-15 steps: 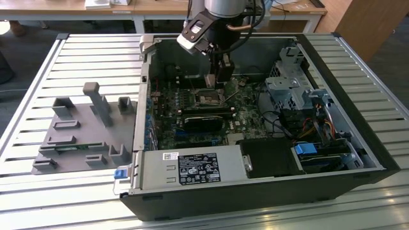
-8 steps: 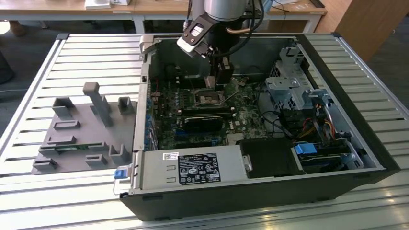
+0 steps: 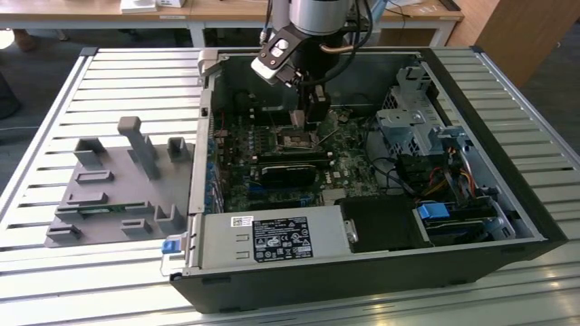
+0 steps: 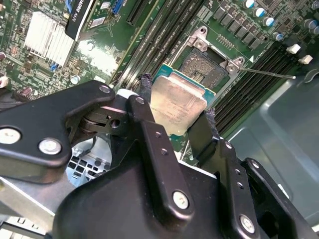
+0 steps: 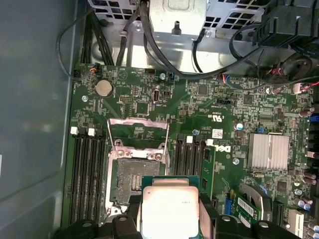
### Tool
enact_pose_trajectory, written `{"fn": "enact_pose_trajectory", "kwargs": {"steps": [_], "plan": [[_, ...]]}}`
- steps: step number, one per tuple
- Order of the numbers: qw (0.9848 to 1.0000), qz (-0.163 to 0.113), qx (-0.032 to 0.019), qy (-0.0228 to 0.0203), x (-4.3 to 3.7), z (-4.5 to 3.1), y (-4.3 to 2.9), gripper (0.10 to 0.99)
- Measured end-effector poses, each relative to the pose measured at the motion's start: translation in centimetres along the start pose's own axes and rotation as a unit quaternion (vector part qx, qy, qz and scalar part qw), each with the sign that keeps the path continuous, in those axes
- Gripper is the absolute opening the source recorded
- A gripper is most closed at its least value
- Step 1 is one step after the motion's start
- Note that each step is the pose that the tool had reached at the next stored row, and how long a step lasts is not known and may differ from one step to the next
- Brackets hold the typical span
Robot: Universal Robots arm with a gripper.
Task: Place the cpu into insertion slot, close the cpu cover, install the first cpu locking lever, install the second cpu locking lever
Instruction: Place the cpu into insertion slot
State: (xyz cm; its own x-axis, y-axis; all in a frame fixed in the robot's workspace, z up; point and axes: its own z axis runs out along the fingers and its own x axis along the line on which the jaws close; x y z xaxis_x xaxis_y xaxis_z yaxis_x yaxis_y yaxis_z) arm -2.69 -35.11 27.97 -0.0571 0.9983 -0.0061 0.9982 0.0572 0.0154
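The black two-fingered gripper (image 4: 177,102) on the arm is closed narrowly on the cpu (image 4: 178,105), a small flat square chip with a silvery-beige metal top. One black finger (image 4: 145,92) presses one edge and the other finger presses the opposite edge. In the first wrist view the gripper (image 5: 170,209) carries the cpu (image 5: 171,213) with its metal top facing the camera. The chip overlaps one edge of the insertion slot (image 5: 130,175), a square motherboard socket with a dark centre and a silvery rim. Most of that dark centre is uncovered, so the chip is not seated. The thin silvery cpu cover (image 5: 137,130), a square frame with a cut-out middle, is flipped open at the far side of the slot from the chip. In the second wrist view the insertion slot (image 4: 203,65) lies just beyond the chip, and a thin bare metal rod (image 4: 266,73) sticks out beside it over the long black memory slots (image 4: 271,57). The green motherboard (image 5: 209,107) also carries a silver finned heat sink (image 5: 268,150) and a round coin battery (image 5: 103,88). In the exterior view the gripper (image 3: 306,112) reaches down into the open black computer case (image 3: 363,288), just above the insertion slot (image 3: 299,140). The case lies on a slatted metal table (image 3: 109,75), with a grey moulded parts fixture (image 3: 113,187) on the exterior view's left.
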Motion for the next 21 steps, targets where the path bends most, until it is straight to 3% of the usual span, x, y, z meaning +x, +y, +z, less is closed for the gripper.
{"fn": "enact_pose_trajectory", "kwargs": {"steps": [12, 21], "plan": [[1.0, 0.0, 0.0001, -0.0001, 0.2, 0.28, 0.0, 0.541], [1.0, 0.0, 0.0004, -0.0001, 0.41, 1.04, 0.0, 0.541]]}}
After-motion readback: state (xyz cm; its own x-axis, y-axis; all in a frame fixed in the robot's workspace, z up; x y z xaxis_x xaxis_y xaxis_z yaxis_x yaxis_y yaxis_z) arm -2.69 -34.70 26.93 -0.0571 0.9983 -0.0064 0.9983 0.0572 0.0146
